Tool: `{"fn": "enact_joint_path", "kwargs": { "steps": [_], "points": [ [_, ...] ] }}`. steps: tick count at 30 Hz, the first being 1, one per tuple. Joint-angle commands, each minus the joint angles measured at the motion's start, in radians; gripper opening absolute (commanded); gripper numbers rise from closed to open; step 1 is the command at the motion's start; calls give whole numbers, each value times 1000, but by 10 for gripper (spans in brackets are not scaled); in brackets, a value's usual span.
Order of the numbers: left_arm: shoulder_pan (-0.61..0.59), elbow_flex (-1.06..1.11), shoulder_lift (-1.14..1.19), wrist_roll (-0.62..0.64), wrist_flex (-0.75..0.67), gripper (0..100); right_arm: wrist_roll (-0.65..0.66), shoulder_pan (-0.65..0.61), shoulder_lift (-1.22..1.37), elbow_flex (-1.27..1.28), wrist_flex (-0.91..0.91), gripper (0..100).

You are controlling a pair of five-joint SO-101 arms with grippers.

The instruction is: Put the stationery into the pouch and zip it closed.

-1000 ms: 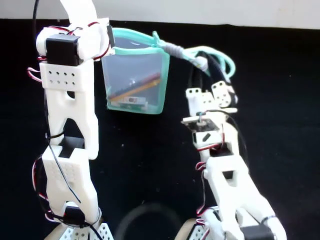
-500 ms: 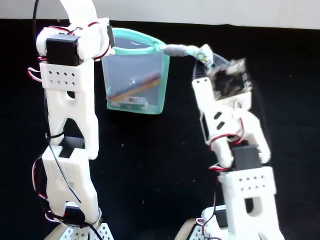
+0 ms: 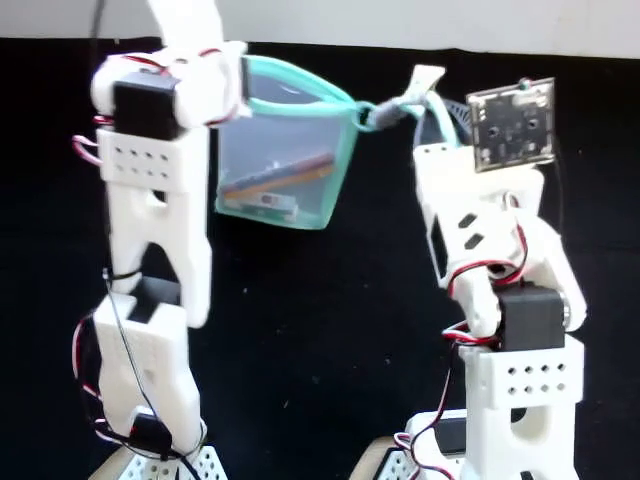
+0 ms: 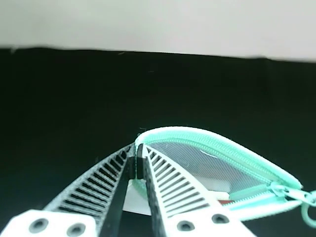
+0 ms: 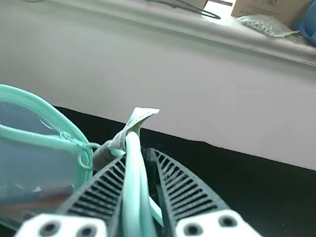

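Observation:
A clear pouch (image 3: 285, 165) with a mint-green zipper rim hangs in the air between the two arms, its mouth open. Pencils and a white eraser (image 3: 268, 204) lie at its bottom. My left gripper (image 4: 138, 154) is shut on the pouch (image 4: 207, 168) at one end of the rim. My right gripper (image 5: 144, 158) is shut on the mint cord loop (image 5: 132, 192) at the other end, by the zipper pull (image 5: 84, 153). In the high view the left gripper (image 3: 235, 85) holds the left corner and the right gripper (image 3: 425, 100) pulls the loop (image 3: 395, 108) taut.
The black table (image 3: 320, 340) lies below the hanging pouch. A pale wall (image 5: 197, 89) runs behind it. A box and a bag (image 5: 266, 19) sit on a ledge beyond the wall.
The right arm has risen and swung right, drawing the cord loop taut. The left arm shifted slightly right with the pouch corner. The pouch tilted a little.

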Motion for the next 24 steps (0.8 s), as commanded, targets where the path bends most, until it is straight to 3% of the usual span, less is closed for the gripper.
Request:
{"fn": "enact_joint_path", "kwargs": {
  "steps": [1,10,18,24],
  "points": [
    [125,16,41,-69,5,7,2,18,4,-139,-12,6],
    [73,16,35,-68,11,7,2,18,5,-450,-12,6],
    [71,15,31,-71,9,7,2,16,7,-572,-8,6],
    [73,15,33,-87,3,28,2,-5,154,-756,30,6]
  ]
}}
